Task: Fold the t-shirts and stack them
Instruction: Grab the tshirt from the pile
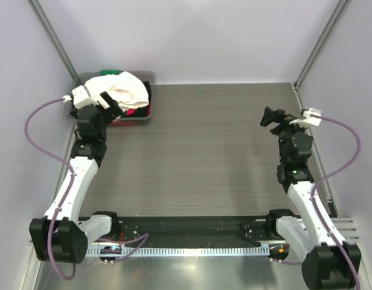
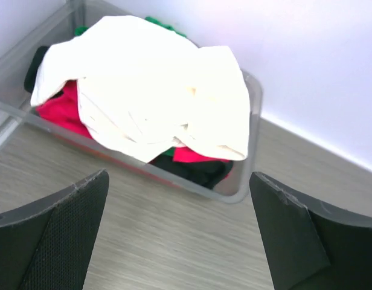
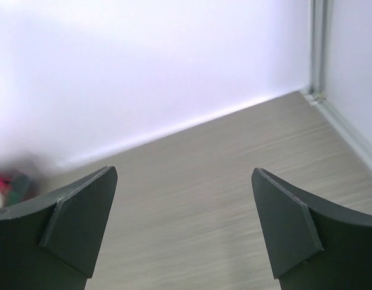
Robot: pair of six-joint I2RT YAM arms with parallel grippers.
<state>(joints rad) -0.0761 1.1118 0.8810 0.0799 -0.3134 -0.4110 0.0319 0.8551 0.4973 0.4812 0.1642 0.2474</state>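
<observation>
The t-shirts lie heaped in a grey plastic bin (image 1: 151,90) at the table's far left. A large cream-white tee (image 1: 127,88) lies on top, with pink-red (image 1: 139,111), green (image 1: 110,72) and dark cloth under it. In the left wrist view the cream-white tee (image 2: 144,84) drapes over pink-red cloth (image 2: 62,109), dark cloth (image 2: 201,172) and a green edge (image 2: 165,25). My left gripper (image 1: 111,107) is open and empty, just in front of the bin (image 2: 253,121). My right gripper (image 1: 269,116) is open and empty above bare table at the right.
The grey wood-grain table (image 1: 198,157) runs between the arms. White walls and metal frame posts (image 1: 53,36) close in the back and sides. A black strip (image 1: 192,232) runs along the near edge by the arm bases.
</observation>
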